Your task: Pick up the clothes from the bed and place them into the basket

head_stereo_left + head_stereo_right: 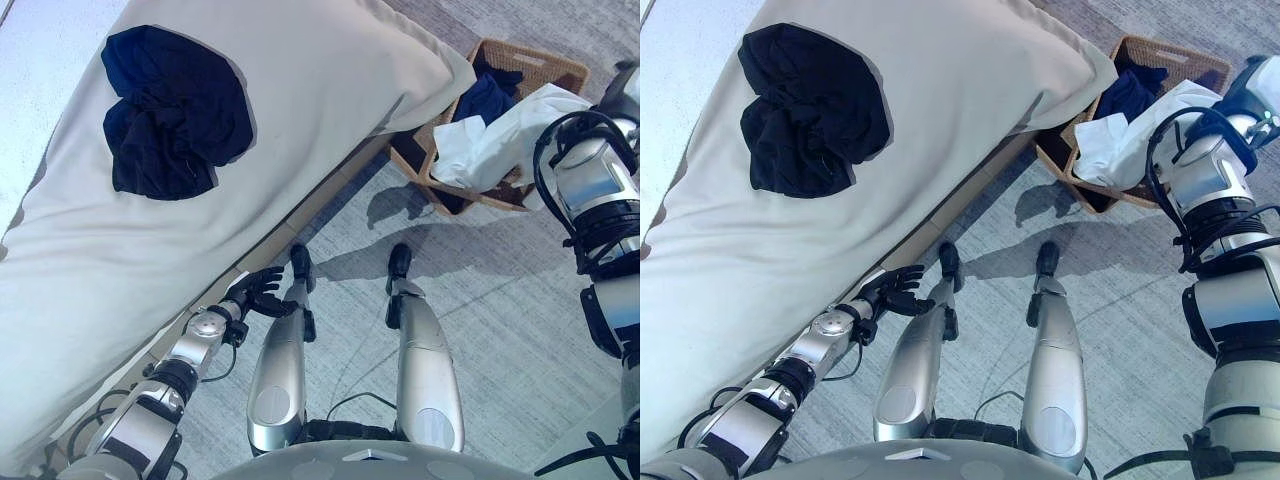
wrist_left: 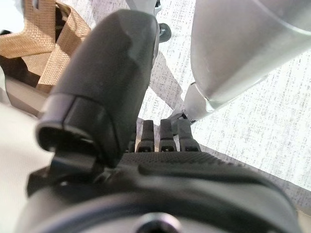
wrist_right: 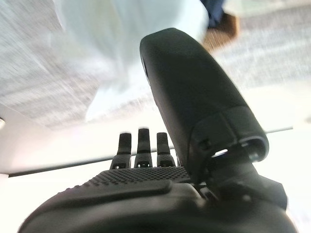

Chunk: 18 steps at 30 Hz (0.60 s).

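Wicker basket (image 1: 560,68) on the floor beside the bed (image 1: 330,90), holding a dark garment (image 1: 487,95) and a white cloth (image 1: 500,145) draped over its rim. Crumpled navy clothes (image 1: 170,110) lie on the bed. Left hand (image 1: 262,290): relaxed, empty. Right hand (image 3: 146,184): straight-fingered, empty.

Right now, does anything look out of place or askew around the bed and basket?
Yes: the white garment is draped over the basket rim, spilling outside rather than sitting inside. A dark clothes pile lies on the bed.
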### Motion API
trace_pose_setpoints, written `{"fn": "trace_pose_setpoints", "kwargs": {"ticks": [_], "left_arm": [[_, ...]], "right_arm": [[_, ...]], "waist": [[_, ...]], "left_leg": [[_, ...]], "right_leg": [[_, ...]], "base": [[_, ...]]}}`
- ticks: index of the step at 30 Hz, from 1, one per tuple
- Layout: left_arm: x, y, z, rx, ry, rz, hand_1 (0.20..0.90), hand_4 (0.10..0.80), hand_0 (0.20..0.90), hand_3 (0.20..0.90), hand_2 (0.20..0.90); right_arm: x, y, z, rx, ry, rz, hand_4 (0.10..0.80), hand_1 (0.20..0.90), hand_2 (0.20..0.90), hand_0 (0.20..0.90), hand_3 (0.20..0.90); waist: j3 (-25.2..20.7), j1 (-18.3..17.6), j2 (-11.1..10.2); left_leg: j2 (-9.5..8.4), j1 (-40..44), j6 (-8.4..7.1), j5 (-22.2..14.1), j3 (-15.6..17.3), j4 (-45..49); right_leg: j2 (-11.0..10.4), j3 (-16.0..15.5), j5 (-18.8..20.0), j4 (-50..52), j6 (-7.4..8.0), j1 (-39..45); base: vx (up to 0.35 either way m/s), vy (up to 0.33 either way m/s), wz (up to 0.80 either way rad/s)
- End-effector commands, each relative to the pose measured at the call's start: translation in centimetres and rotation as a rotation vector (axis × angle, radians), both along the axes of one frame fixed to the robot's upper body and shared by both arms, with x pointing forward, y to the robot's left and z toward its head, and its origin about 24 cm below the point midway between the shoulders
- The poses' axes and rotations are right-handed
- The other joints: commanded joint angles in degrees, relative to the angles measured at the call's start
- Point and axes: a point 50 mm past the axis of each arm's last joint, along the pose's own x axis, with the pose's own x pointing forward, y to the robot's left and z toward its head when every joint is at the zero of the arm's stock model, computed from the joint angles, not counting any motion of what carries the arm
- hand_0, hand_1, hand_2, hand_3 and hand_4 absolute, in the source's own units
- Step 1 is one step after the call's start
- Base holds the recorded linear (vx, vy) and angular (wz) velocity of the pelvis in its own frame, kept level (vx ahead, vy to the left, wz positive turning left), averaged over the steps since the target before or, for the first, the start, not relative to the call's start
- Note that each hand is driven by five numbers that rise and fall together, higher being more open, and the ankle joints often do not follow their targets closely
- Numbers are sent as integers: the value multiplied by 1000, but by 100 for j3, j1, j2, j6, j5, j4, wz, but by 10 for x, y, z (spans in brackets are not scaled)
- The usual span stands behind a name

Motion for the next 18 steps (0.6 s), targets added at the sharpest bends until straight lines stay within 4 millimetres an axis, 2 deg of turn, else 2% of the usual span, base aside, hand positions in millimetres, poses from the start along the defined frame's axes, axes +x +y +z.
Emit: {"fn": "trace_pose_setpoints", "kwargs": {"ticks": [1, 3, 6, 9, 12, 14, 18], "left_arm": [[-18, -4, -13, -13, 36, -14, 900, 800, 900, 900, 900], [-20, -4, -16, -14, 50, -7, 900, 800, 900, 900, 900], [-21, -1, -17, -14, 58, 9, 900, 800, 900, 900, 900], [-25, 3, -20, -17, 69, 27, 900, 800, 900, 900, 900], [-29, 8, -22, -19, 85, 47, 900, 800, 900, 900, 900], [-32, 13, -24, -18, 99, 57, 900, 800, 900, 900, 900], [-41, 23, -29, -6, 137, 86, 900, 800, 900, 900, 900]], "right_arm": [[-24, -5, 81, -128, -389, -42, 800, 900, 900, 900, 900], [-28, 0, 88, -128, -488, -13, 800, 900, 900, 900, 900], [-29, -1, 87, -99, -475, -2, 800, 900, 900, 900, 900], [-31, 3, 89, -127, -490, 80, 800, 900, 900, 900, 900], [-27, 26, 86, -202, -446, 256, 800, 900, 900, 900, 900], [-23, 40, 78, -237, -364, 374, 800, 900, 900, 900, 900], [-15, 61, 34, -246, -105, 574, 800, 900, 900, 900, 900]], "waist": [[-145, -49, 450], [-145, -84, 420], [-145, -110, 325], [-145, -126, 184], [-146, -116, -9], [-246, -83, -125], [-523, 46, -393]], "left_leg": [[-114, -390, 0, -197, 59, 82], [-131, -308, 4, -218, 79, 18], [-135, -190, 21, -240, 107, -58], [-124, 25, 30, -309, 135, -73], [-139, 290, 55, -429, 123, -3], [-165, 399, 88, -518, 121, 47], [-269, 647, 174, -720, 83, 200]], "right_leg": [[303, -432, -965, 253, -164, 205], [292, -424, -953, 202, -138, 253], [282, -437, -857, 20, -94, 370], [277, -490, -775, -157, -57, 610], [224, -528, -690, -339, 1, 954], [165, -575, -650, -442, 39, 1133], [13, -743, -595, -637, 96, 1608]], "base": [[6, 83, 8], [-31, 97, 6], [11, 75, 2], [36, 101, 2], [61, 128, 0], [85, 155, 3], [142, 151, 15]]}}
